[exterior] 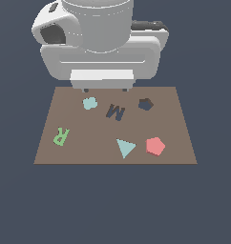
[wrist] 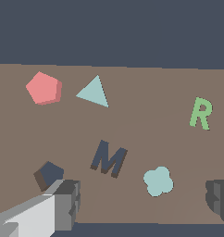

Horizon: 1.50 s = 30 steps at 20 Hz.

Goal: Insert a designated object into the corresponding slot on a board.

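On the brown board (exterior: 69, 152), the salmon-red pentagon block (exterior: 155, 146) lies flat near the corner farthest from the arm, at the exterior view's right, with nothing gripping it. Just beside it on the board sits the teal triangle (exterior: 125, 147). The dark pentagon slot (exterior: 145, 104) is cut into the board's edge nearest the arm, well apart from the block, and it's open. The dark M-shaped recess (exterior: 115, 112) sits mid-board, between that slot and a pale teal clover piece (exterior: 89, 103). The green letter R (exterior: 61, 136) lies toward the board's other side. The gripper (exterior: 106, 89) hovers over the board's arm-side edge, fingers (wrist: 67, 203) spread wide, holding nothing
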Each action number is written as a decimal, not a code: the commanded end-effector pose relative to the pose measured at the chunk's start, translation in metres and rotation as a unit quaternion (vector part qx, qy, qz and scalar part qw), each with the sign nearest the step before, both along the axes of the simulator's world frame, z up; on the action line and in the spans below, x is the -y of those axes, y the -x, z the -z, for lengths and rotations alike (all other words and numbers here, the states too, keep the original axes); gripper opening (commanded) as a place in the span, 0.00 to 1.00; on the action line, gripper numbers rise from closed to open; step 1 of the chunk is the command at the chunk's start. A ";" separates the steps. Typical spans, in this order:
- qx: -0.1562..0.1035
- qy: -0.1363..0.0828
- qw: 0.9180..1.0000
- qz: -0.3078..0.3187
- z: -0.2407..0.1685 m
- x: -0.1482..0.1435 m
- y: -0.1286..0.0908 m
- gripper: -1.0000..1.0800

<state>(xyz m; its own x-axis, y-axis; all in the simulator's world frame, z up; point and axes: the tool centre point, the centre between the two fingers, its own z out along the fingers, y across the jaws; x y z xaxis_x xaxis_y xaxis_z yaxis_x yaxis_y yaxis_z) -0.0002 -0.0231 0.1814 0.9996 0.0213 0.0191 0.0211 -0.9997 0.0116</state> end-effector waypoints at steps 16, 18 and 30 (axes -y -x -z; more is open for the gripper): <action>-0.003 -0.002 0.997 -0.072 0.036 -0.032 -0.035 0.96; -0.004 -0.002 0.996 -0.093 0.047 -0.042 -0.044 0.96; -0.009 -0.003 0.976 -0.220 0.110 -0.112 -0.089 0.96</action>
<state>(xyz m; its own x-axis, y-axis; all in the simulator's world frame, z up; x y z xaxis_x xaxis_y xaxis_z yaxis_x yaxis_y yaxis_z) 0.0849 0.0813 0.0778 0.9058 0.4237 0.0034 0.4237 -0.9058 0.0013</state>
